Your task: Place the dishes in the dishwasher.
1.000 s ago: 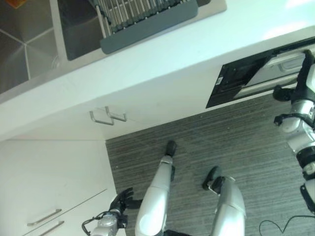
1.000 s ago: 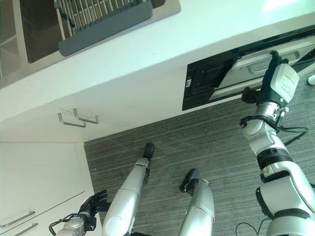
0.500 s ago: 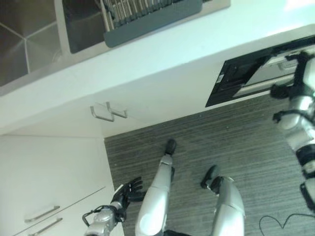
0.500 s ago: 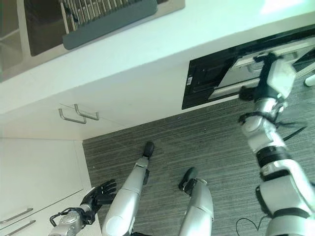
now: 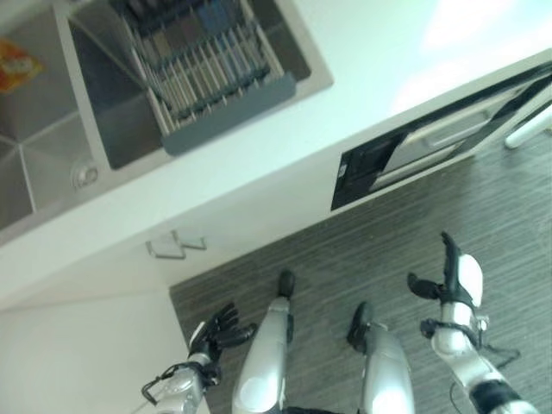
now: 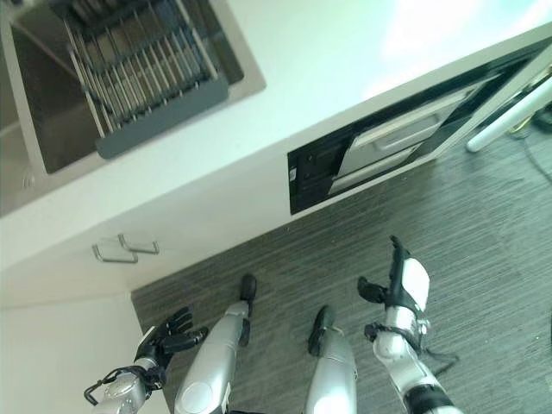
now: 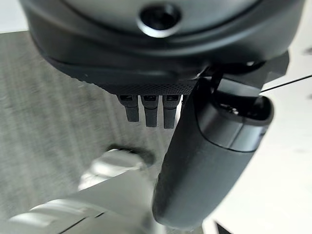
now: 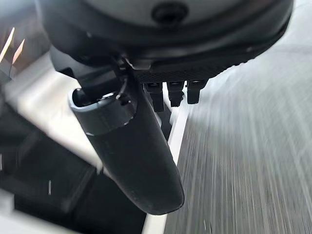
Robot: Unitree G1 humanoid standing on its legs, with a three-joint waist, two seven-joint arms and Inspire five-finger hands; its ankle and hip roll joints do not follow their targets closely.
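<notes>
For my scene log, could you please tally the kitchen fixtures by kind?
Steel sink basins: 2
Grey dish racks: 1
Black-fronted dishwashers, door ajar: 1
Metal cupboard handles: 2
White worktops: 1
Total: 7

- A white kitchen counter [image 5: 362,60] runs across the upper part of the head views, above a grey striped floor [image 5: 379,233].
- A steel sink [image 5: 52,164] is sunk into the counter at the left.
- A grey dish rack with metal tines [image 5: 207,78] sits in the sink basin, toward its right side.
- A black-fronted dishwasher [image 6: 379,151] sits under the counter at the right, its door ajar.
- Two metal cabinet handles [image 6: 125,250] lie side by side on the white cabinet front [image 6: 198,216] below the sink, left of the dishwasher.
- The left hand [image 5: 216,332] hangs low over the floor at the lower left.
- The right hand [image 6: 401,285] is over the floor, in front of the dishwasher and apart from it.
</notes>
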